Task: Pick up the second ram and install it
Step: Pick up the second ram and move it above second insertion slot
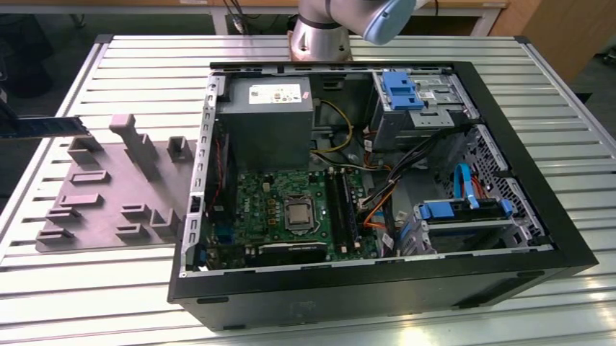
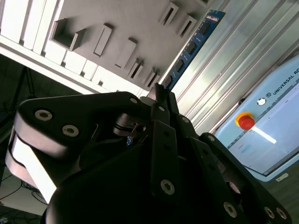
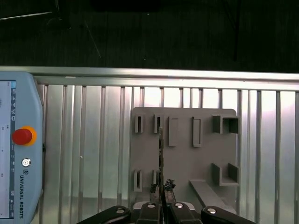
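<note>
Exterior view: a ribbed metal table in a dim workshop carries an open computer case, with a grey moulded fixture at the case's nine o'clock. The second ram, a thin dark blue strip studded with small black chips, hangs over the fixture's ten o'clock corner. In the second wrist view the gripper is pinched closed on one end of the strip.

second ram running off exterior view's left edge | gripper covering its end in second wrist view
</note>
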{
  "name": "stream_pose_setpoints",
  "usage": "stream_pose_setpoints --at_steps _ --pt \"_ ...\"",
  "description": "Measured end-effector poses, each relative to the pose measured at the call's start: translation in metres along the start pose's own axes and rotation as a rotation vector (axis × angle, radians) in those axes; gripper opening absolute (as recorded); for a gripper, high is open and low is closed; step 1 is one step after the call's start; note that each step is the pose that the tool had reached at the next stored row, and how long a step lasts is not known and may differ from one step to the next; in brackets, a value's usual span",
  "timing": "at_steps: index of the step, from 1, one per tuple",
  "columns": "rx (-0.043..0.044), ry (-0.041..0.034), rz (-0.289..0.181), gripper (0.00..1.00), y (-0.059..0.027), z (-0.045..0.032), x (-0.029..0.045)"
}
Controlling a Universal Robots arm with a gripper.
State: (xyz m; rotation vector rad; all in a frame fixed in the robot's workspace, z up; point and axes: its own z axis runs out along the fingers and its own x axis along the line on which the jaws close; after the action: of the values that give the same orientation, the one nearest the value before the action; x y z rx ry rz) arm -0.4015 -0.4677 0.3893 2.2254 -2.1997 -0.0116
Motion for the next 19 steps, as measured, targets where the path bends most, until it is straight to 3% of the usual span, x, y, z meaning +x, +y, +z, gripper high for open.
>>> stream_pose_setpoints --at_steps 19 --pt "-0.0001 0.0 0.0 0.14 -0.0052 -0.0001 0.0001"
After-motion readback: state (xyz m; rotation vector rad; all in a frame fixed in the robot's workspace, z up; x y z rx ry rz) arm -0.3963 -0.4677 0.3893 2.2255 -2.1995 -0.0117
